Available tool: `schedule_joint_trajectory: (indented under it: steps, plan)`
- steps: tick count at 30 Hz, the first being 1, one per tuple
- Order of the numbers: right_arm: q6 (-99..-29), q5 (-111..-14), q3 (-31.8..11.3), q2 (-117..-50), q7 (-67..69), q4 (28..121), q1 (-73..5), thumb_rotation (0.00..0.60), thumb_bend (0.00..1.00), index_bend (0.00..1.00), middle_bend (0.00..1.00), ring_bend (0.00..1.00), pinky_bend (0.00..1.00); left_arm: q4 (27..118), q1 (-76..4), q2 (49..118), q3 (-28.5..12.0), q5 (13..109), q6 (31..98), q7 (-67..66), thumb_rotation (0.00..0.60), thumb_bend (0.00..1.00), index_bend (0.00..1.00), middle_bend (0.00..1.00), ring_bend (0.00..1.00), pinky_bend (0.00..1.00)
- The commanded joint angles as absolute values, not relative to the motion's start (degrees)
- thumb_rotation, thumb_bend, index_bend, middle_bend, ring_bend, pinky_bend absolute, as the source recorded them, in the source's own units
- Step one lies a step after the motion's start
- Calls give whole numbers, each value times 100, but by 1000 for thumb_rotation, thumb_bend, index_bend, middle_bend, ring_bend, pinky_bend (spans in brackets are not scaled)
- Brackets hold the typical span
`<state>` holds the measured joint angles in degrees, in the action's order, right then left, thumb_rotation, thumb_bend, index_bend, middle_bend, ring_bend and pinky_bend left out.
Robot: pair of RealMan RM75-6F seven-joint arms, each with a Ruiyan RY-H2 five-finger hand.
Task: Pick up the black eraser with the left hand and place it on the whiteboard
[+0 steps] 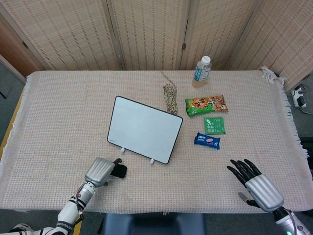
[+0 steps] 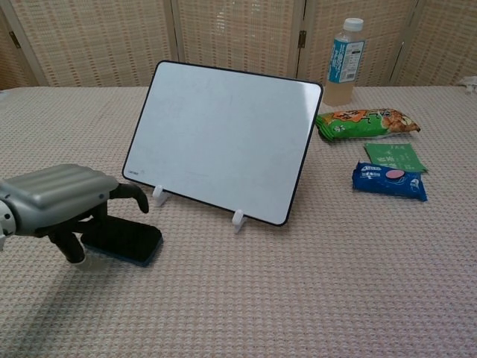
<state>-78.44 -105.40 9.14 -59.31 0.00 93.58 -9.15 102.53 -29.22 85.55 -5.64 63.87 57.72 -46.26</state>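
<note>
The black eraser lies flat on the woven cloth, in front of the whiteboard's left corner. My left hand hovers over the eraser's left part and hides it; its fingers arch down over the top and its thumb hangs at the near side. The eraser still rests on the cloth, and I see no closed grip on it. The whiteboard stands tilted back on two white clips. My right hand rests near the front right edge, fingers spread, holding nothing.
Right of the board lie a green snack packet, a green sachet and a blue packet. A bottle stands behind them, with a coil of rope to its left.
</note>
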Motion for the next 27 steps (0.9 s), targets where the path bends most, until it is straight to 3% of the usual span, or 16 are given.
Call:
schedule_joint_trajectory:
  steps: [1, 18, 27]
  plan:
    - [-7867, -10558, 923, -5929, 4, 9352, -911, 600, 359, 0, 0, 0, 0, 10219, -3060, 8596, -544, 6176, 5747, -4742, 600, 235, 295, 1000, 1000, 1000]
    - [-7827, -10505, 921, -5956, -84, 9375, -916, 600, 358, 0, 0, 0, 0, 9969, -3533, 8540, -390, 5635, 5588, -4548, 600, 395, 371, 1000, 1000, 1000]
    - [-7866, -10528, 938, -5954, -97, 9385, -900, 600, 359, 0, 0, 0, 0, 9543, -3314, 8814, -311, 6980, 6390, -3597, 600, 399, 610, 1000, 1000, 1000]
